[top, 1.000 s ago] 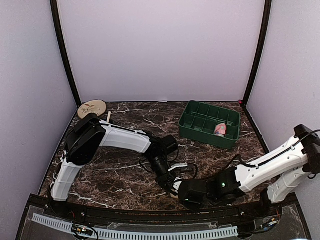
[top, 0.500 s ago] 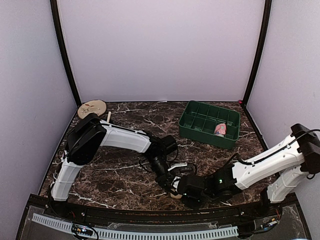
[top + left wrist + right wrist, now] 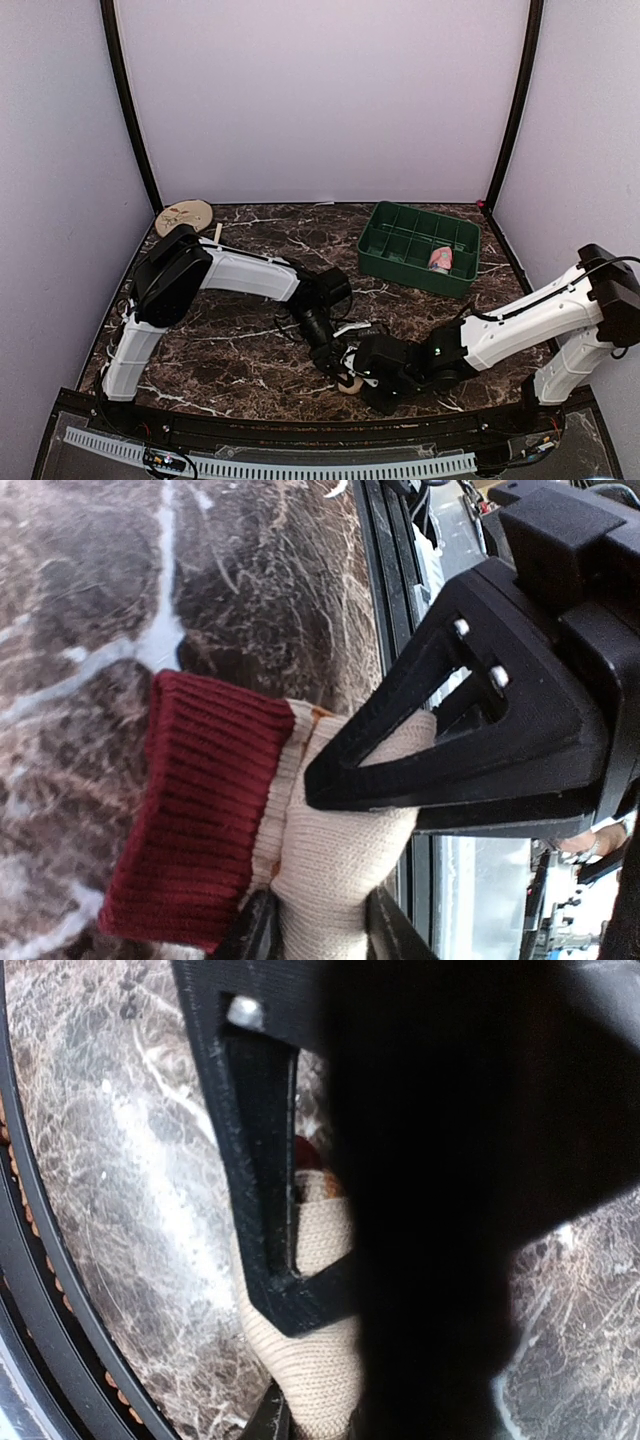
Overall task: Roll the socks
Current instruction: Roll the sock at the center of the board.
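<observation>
The tan sock has a dark red ribbed cuff and lies bunched on the marble near the table's front edge. My left gripper pinches its cream end, with a finger pressed against each side. My right gripper comes in from the right and is shut on the same sock. One of its black fingers lies across the fabric. In the top view the two grippers meet over the sock, left and right. The pink sock sits rolled in the green tray.
The green compartment tray stands at the back right. A round wooden disc and a small white stick lie at the back left. The black front rail runs just below the grippers.
My right gripper has stayed at the tan sock and its jaws have closed on it. The left jaws have eased a little wider but still touch the sock.
</observation>
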Controlling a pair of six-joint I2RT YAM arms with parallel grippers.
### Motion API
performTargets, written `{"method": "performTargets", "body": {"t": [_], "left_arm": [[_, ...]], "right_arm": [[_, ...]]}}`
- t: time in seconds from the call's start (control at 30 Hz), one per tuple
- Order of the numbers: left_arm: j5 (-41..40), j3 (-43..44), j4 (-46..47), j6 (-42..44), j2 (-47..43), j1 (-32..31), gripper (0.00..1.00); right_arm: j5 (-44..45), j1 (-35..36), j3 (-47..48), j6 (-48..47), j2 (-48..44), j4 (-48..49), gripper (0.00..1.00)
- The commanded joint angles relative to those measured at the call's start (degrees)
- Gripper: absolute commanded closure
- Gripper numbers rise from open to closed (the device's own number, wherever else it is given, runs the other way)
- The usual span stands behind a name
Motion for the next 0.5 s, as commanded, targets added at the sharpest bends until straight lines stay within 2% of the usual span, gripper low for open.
{"method": "performTargets", "body": {"t": [0.0,0.47], "left_arm": [[-6.7,-0.7,-3.6,-3.7,2.9,2.9,0.65],[-7.1,-13.3,10.7,-11.7,-8.8,11.9,0.58]], "right_arm": [[-4.5,-2.5,0.2,0.2,2.4,0.0,0.91],[-16.6,-9.0,3.0,0.2,5.7,1.6,0.93]]}}
